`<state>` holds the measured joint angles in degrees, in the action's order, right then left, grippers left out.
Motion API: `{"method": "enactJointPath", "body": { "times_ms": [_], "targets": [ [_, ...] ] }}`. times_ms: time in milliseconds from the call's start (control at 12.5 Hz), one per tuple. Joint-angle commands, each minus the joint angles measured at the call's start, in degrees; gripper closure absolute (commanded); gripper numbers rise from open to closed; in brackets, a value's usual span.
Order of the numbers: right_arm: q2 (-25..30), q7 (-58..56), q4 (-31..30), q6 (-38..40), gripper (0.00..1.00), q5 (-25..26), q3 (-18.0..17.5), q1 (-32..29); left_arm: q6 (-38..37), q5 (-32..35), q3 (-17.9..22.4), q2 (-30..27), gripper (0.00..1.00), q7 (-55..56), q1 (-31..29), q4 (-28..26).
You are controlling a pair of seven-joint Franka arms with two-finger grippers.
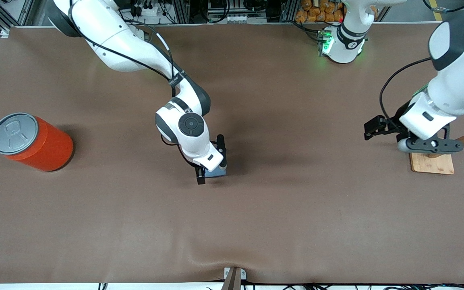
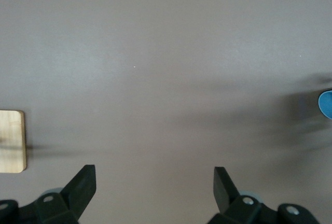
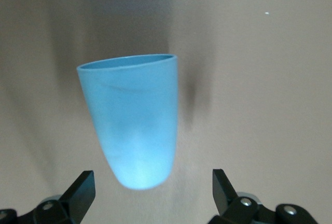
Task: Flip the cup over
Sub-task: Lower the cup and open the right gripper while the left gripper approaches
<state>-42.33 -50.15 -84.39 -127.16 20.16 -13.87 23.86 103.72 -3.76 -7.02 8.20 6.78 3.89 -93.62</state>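
The cup (image 3: pixel 132 123) lies on its side on the brown desk (image 1: pixel 296 209) near the middle, well apart from the orange-red can (image 1: pixel 34 141) at the right arm's end. The right gripper (image 1: pixel 212 171) hangs just over the cup with its fingers (image 3: pixel 80 190) spread to either side and not touching it. The left gripper (image 1: pixel 377 129) waits, fingers (image 2: pixel 83 182) spread, over bare desk beside the wooden stand (image 1: pixel 433 163), well apart from the cup.

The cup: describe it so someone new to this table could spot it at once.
Start at the brown table and find the right tool near its middle. The cup lies on its side right below that open tool. It is small, light blue and tapered, unlike the big orange-red can at the right arm's end.
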Motion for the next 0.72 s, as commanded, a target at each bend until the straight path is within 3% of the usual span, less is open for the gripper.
{"method": "enactJointPath", "body": {
  "times_ms": [0, 320, 560, 640],
  "targets": [
    [4.70, 0.49, -0.95, 4.19, 0.00, -0.03, -1.51, -0.83, 1.65, -0.73, -0.54, 1.99, 0.00, 0.60, 1.12, 0.28],
    [9.80, 2.50, -0.25, 9.11, 0.00, -2.58, -1.07, -4.94, 4.46, -1.34, -1.24, 5.50, 0.00, 0.69, 2.09, -0.07],
    [14.46, 10.14, -0.07, 12.89, 0.00, -10.90, -1.07, -11.54, 5.79, -1.61, -1.68, 6.91, 0.00, 0.69, 2.96, -0.16],
    [15.43, 12.69, -0.07, 12.99, 0.00, -11.02, -0.98, -12.60, 6.75, -1.61, -1.77, 7.27, 0.00, 0.69, 3.40, -0.51]
  ]
}}
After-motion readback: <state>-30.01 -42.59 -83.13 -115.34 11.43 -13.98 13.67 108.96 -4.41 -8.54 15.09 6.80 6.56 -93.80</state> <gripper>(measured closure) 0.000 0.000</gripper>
